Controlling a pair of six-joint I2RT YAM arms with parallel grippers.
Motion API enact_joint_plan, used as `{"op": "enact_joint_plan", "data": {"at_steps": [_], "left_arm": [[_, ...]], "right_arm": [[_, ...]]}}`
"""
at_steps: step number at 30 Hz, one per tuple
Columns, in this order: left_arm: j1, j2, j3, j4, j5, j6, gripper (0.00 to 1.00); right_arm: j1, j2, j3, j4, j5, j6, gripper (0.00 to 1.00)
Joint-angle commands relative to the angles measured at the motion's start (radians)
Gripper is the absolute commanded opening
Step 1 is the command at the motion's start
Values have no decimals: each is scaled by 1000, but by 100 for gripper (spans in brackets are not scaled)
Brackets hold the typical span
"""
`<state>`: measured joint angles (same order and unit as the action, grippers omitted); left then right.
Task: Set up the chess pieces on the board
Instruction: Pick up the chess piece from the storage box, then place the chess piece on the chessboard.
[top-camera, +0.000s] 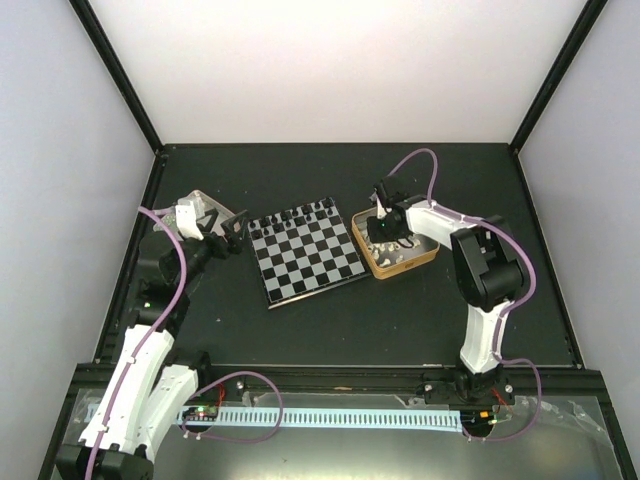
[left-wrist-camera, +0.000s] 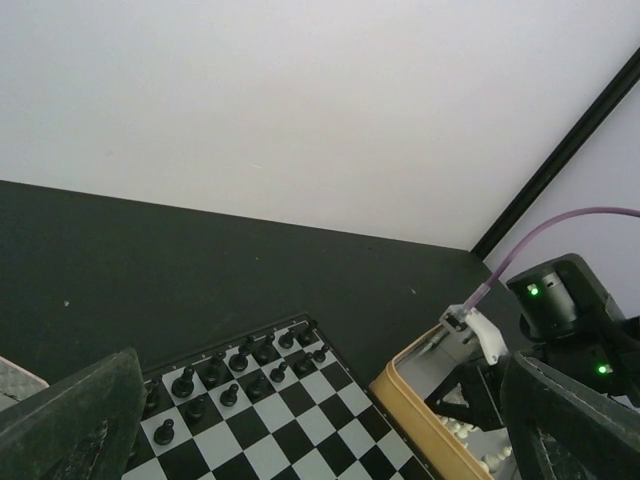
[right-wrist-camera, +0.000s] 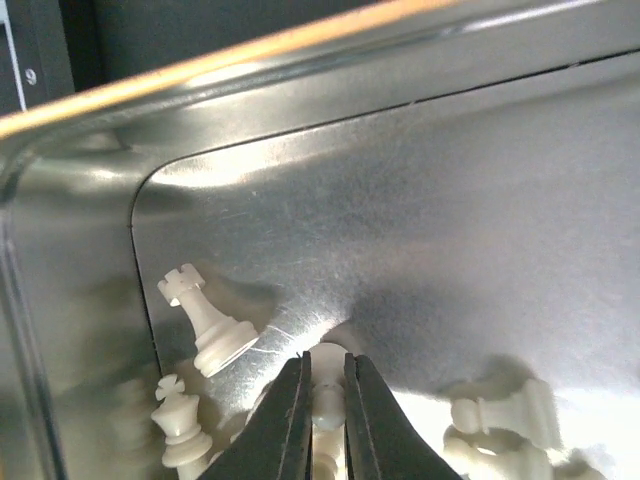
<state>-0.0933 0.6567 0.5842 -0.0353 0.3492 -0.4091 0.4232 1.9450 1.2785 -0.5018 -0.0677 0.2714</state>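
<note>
**Item: white chess pieces, loose stock.**
- Location: inside the gold-rimmed tin, touching the board's right edge.
- Several lie tipped on the tin floor: a cross-topped piece leans near the corner, and a pawn lies on its side.

**Item: right gripper.**
- Position: lowered into the tin.
- State: fingers drawn nearly together, pinching one small white piece, probably a pawn.
- The piece's long axis seems to run along the fingers.

**Item: black pieces.**
- Position: standing on the board's far rows. The near rows are bare.

**Item: left gripper.**
- Position: just beside the board's left corner.
- State: fingers spread, carrying nothing.

**Governing relation:** the near rows lie to the left of the right gripper. The right arm is the nearer to the tin.
</note>
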Motion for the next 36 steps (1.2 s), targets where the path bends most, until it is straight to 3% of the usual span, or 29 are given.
{"op": "enact_joint_plan", "data": {"at_steps": [1,7,13,19,36], "left_arm": [[-1,0,2,24,24,-5,99],[-1,-2,2,25,23,-8,99],[0,-6,0,20,22,-8,99],[0,-5,0,19,20,-8,99],[-1,-4,2,13,14,-3,99]], "right_arm": [[6,-114,-10,24,77,24,7],[30,-216,-2,-28,65,26,7],[140,-225,2,-135,12,-13,7],[220,-168,-6,-183,46,-53,7],[249,1,91,-228,54,-130,7]]}}
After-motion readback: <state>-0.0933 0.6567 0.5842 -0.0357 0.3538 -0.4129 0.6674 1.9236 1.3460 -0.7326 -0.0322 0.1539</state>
